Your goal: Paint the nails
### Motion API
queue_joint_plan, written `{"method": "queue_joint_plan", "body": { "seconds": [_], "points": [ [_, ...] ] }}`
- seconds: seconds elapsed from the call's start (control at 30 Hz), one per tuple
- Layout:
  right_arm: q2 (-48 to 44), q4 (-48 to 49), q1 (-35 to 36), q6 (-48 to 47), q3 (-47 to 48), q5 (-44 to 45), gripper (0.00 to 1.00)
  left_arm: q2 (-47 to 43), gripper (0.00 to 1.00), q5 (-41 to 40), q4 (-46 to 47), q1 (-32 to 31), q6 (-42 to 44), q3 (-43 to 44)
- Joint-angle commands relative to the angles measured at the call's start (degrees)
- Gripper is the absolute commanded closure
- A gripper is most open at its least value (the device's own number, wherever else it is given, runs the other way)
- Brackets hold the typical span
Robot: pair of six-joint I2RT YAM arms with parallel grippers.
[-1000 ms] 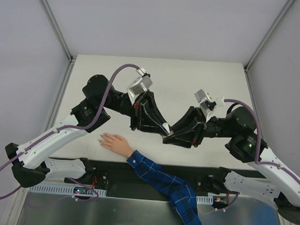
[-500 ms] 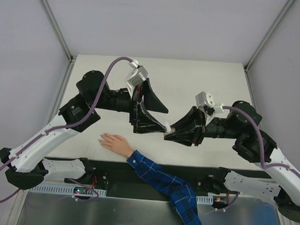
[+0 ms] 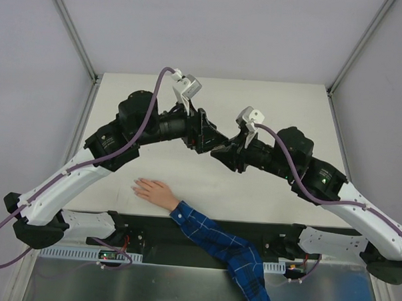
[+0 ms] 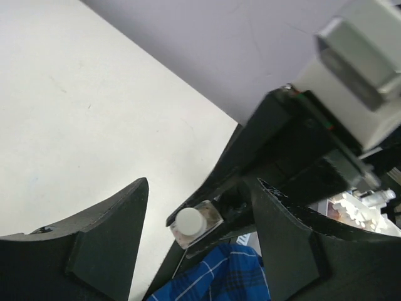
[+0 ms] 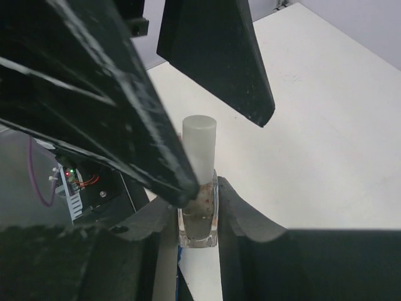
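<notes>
Top: the hand [image 3: 154,190] lies flat at the near edge of the table [image 3: 276,104] — nails [image 3: 137,184] at its left tips, too small to make out. Stiff, I judge, but tiny on a soft hand; only a light brush should touch them, no grip.

Left wrist: left gripper [image 4: 197,188] wide, facing the white-capped bottle [image 4: 195,221].

Right wrist: right gripper [image 5: 198,212] clamped on the bottle.

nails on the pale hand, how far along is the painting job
Done: the right hand has the small bottle clamped. In hand: the left hand is open, its fingers either side of the white cap, which is on the bottle. Left: uncapping and all the painting. The pale hand lies apart from both, its nails too small to judge.
</notes>
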Motion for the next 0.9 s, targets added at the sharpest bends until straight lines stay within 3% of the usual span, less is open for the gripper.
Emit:
{"method": "queue_joint_plan", "body": {
  "seconds": [0.0, 0.1, 0.33, 0.47, 0.5, 0.6, 0.7, 0.8, 0.83, 0.87],
  "points": [
    [-1.1, 2.88, 1.2, -0.91, 3.64, 7.78, 1.0, -0.16, 0.37, -5.32, -0.02, 0.48, -0.9, 0.49],
    [-1.45, 3.49, 1.55, -0.73, 3.03, 8.77, 1.0, -0.43, 0.38, -7.16, 0.07, 0.48, -1.6, -0.48],
    [-1.27, 3.93, 1.81, 0.15, 3.11, 12.54, 1.0, 0.89, 0.55, -1.73, 0.07, 0.48, -2.57, -1.09],
    [-1.62, 5.43, 1.9, 1.03, 2.76, 13.16, 1.0, 1.42, 0.74, 1.87, 0.07, 0.4, -2.57, -1.36],
    [-1.63, 5.51, 1.99, 1.2, 2.59, 13.16, 1.0, 1.59, 0.87, 3.1, 0.16, 0.4, -2.23, -1.18],
    [-2.76, 5.69, 1.99, 1.73, 1.71, 12.9, 1.0, 2.03, 1.0, 12.13, 1.91, 0.75, -0.56, -1.01],
    [-4.61, 6.3, 1.73, 1.29, 0.48, 8.7, 1.0, 1.86, 1.0, 27.6, 7.68, 1.1, 1.37, -2.58],
    [-4.7, 6.22, -2.39, 0.06, 0.21, -21.8, 1.0, -0.51, 1.0, 40.68, 19.61, 1.19, -0.28, -7.58],
    [-4.09, 9.79, -3.8, 4.59, 0.56, -45.57, 1.0, -1.82, 1.0, 43.17, 22.46, 1.1, -0.81, -8.56],
    [-2.08, 14.0, -4.51, 8.89, 0.22, -55.12, 1.0, -2.44, 1.0, 44.76, 24.75, 1.19, -1.51, -9.52]
  ]
}}
